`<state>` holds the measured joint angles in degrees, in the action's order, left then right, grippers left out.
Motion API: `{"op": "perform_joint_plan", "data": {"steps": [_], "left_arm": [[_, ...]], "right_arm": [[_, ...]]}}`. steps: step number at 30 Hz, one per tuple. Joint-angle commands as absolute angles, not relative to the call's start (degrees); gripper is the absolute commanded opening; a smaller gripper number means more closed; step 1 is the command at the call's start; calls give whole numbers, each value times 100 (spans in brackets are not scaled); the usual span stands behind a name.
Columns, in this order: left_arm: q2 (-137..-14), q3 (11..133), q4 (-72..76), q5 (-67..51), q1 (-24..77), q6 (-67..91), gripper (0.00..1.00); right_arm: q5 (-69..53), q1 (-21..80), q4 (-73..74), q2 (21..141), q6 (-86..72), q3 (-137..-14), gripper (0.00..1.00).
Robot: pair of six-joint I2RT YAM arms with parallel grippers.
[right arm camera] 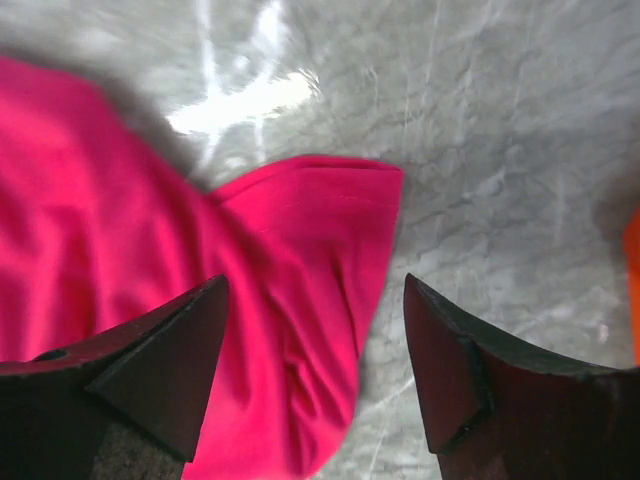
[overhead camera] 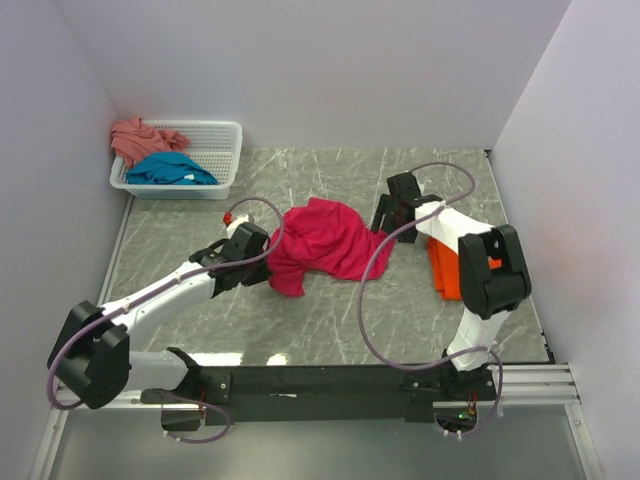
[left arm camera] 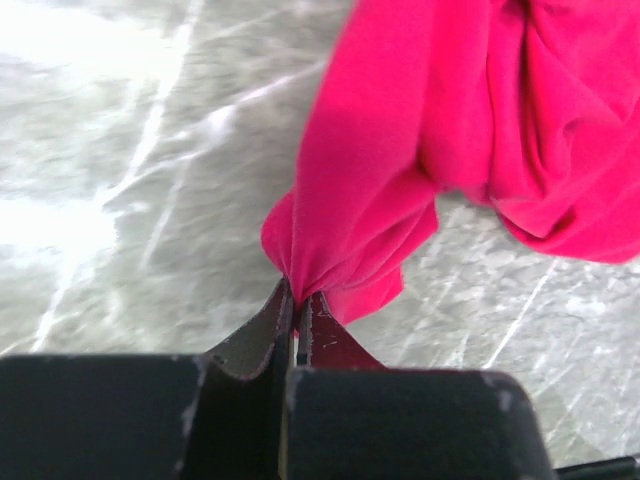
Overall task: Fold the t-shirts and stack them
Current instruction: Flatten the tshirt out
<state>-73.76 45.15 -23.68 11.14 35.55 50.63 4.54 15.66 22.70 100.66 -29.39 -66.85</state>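
Spreading step, overhead view: a crumpled magenta-red cloth t-shirt [overhead camera: 322,243] lies mid-frame on the grey marbled table [overhead camera: 300,180]. Left wrist view: the left gripper [left arm camera: 297,300] pinches a bunched edge. Right wrist view: the right gripper [right arm camera: 315,283] gapes above a sleeve [right arm camera: 330,200], probably to grasp next.

White mesh basket [overhead camera: 224,156] at far-left corner — grey marble tabletop [overhead camera: 320,315].

Crumpled magenta t-shirt [overhead camera: 322,240], unfolded, central
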Motion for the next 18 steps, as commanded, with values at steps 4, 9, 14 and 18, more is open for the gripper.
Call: {"op": "perform_joint_plan", "data": {"steps": [4, 9, 14, 18], "left_arm": [[-6759, 4368, -2926, 1573, 3481, 5309, 1], [-6609, 4429, -2935, 1635, 3454, 5282, 1], [-6539, 4403, -2751, 1600, 3445, 5282, 1], [-6399, 4631, -2698, 1740, 3428, 5221, 1]], "right_arm": [[1081, 1775, 2874, 10573, -3243, -7075, 74], [1002, 1872, 2822, 10757, -3278, -6944, 63], [1020, 1977, 2830, 10758, -3270, -6970, 27], [1212, 2004, 2638, 10373, -3164, -6865, 4]]}}
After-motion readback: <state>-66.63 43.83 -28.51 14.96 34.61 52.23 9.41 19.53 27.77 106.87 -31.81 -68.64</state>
